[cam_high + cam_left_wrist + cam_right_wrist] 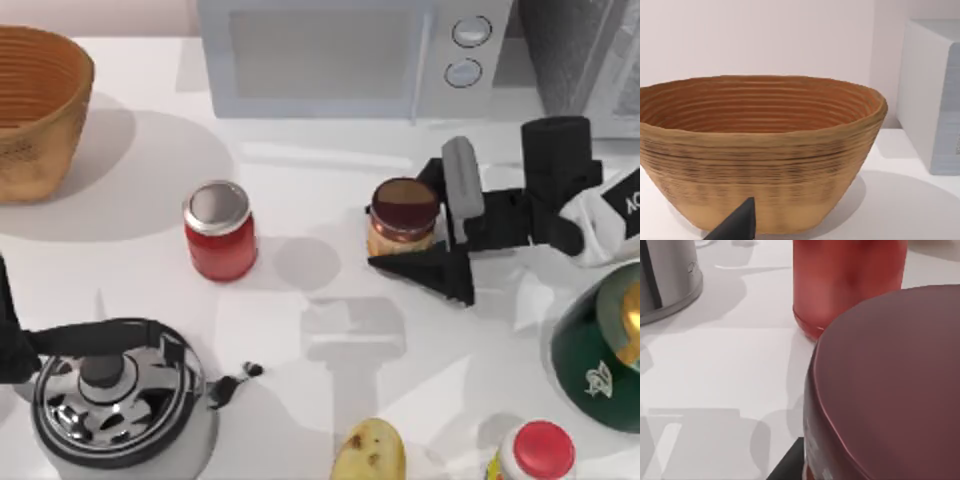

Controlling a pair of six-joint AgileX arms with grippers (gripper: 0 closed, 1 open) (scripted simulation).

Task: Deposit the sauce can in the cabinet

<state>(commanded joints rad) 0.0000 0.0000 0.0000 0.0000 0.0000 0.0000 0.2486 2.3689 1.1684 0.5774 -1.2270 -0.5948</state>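
Two black fingers of the right gripper [405, 232] flanking the small maroon-topped, yellow-labelled sauce can [403, 216], closed in on its sides; can upright on the white table [300, 330], right of the red silver-topped can [220, 231], before the white microwave [340, 55]. Dark speckled cabinet [570, 50] at far right rear. Left gripper [737, 225] near the woven basket [760, 150], finger spread impossible to tell.
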